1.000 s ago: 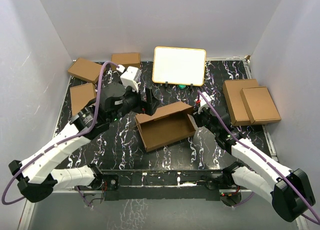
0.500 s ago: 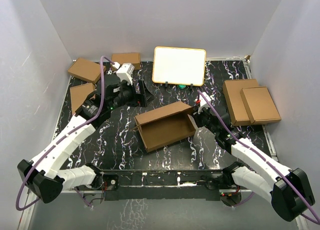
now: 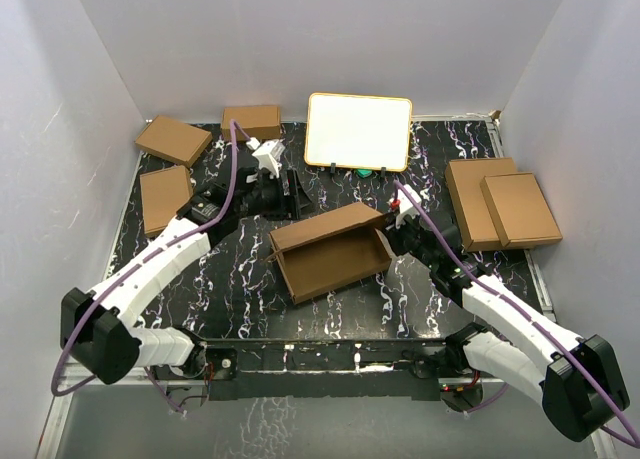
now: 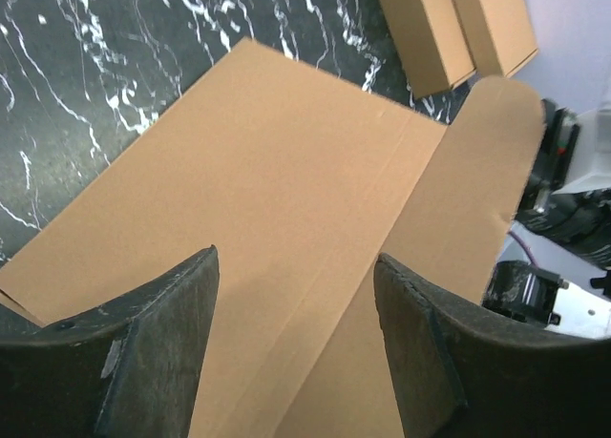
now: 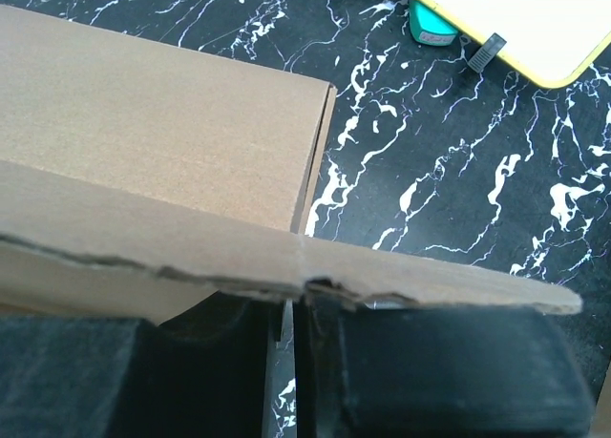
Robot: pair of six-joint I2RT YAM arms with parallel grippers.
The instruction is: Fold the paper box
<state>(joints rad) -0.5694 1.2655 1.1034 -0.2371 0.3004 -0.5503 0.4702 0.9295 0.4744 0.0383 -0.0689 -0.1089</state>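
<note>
Where the paper box lies: I see the paper box in the middle of the worktop, between the two arms. It is half formed, an open tray with its long rear panel raised.
Right pincer: the right pincer is at the box's right end, pressed together on a thin cardboard flap. In the wrist view the flap's rough edge runs across the black fingers.
Left pincer: the left pincer is over the box's far left corner, spread apart with nothing between. Its fingers frame the plain brown panel below, and I cannot tell whether they touch it.
Back edge: a white board with a tan frame stands upright.
Left side: three small brown boxes lie well apart from the task box.
Right side: two flat brown boxes, one resting on the other.
</note>
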